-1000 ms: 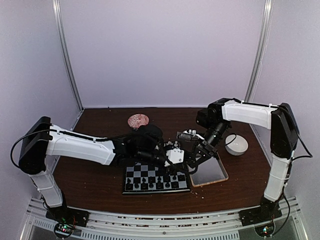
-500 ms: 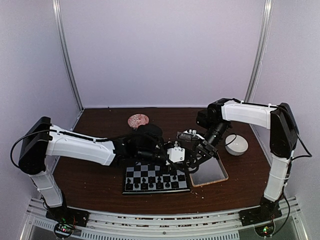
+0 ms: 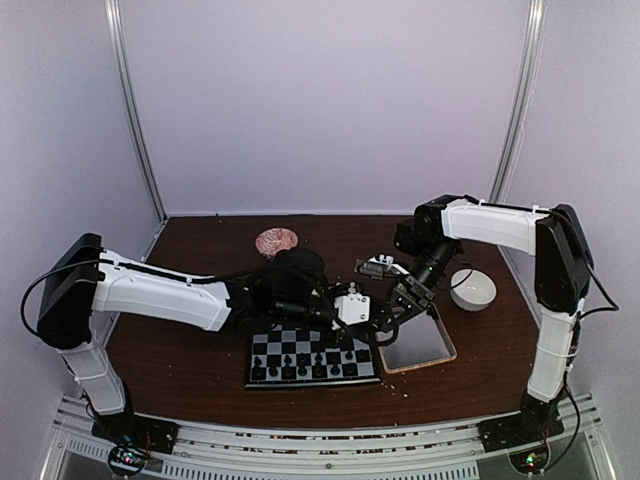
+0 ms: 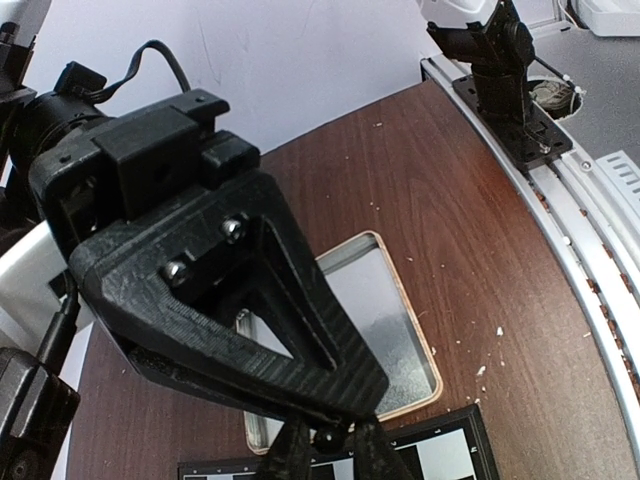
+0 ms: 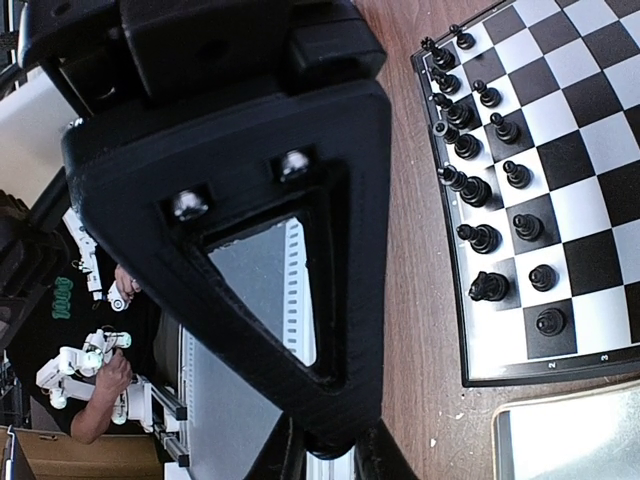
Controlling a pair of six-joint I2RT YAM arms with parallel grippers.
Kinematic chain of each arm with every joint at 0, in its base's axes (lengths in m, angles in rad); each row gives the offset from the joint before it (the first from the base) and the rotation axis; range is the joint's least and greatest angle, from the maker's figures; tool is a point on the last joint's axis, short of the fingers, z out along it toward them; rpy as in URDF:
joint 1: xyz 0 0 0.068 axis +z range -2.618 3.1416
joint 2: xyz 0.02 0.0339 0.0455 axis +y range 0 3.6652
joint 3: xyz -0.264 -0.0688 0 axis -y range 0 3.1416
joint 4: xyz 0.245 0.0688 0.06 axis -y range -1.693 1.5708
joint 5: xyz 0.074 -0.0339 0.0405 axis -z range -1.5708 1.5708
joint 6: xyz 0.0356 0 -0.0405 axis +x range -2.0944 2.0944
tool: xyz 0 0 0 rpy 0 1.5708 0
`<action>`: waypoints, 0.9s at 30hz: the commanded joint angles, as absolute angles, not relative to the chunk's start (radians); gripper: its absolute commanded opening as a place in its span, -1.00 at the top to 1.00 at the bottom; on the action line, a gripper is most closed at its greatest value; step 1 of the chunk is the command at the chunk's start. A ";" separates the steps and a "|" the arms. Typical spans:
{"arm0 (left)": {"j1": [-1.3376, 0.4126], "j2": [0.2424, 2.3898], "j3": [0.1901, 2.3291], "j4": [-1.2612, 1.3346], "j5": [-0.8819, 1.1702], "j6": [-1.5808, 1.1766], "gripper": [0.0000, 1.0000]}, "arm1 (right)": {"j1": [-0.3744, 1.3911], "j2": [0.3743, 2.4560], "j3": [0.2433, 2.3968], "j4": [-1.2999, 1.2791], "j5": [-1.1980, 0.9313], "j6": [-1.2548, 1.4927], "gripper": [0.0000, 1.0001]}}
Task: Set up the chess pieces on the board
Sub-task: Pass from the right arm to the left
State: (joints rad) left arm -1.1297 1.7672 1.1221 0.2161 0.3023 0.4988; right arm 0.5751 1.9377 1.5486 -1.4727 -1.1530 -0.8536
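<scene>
You work on a dark brown wooden table (image 3: pixel 180 360), closed in by pale lilac walls (image 3: pixel 320 100) with metal posts (image 3: pixel 135 110). The board (image 3: pixel 290 342) lies near the middle, with black chess pieces (image 5: pixel 479 237) in rows on its near side. A wooden-rimmed tray (image 3: pixel 420 345) lies just to its right. The left gripper (image 4: pixel 325 462) and right gripper (image 5: pixel 320 455) hang near the board's far right corner. Their tips are cut off, but both jaws stand slightly open.
</scene>
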 commanded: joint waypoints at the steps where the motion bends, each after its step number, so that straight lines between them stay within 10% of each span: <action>1: -1.144 1.743 1.124 0.278 0.325 0.488 0.73 | 0.569 1.953 1.575 -1.474 -1.195 -0.864 0.65; 27: -1.143 1.766 1.151 0.259 0.278 0.450 0.96 | 0.562 1.954 1.577 -1.445 -1.189 -0.820 0.63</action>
State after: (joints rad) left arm -1.1297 1.7672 1.1221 0.2081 0.3042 0.4694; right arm 0.5667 1.9533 1.5517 -1.4693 -1.1709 -0.8223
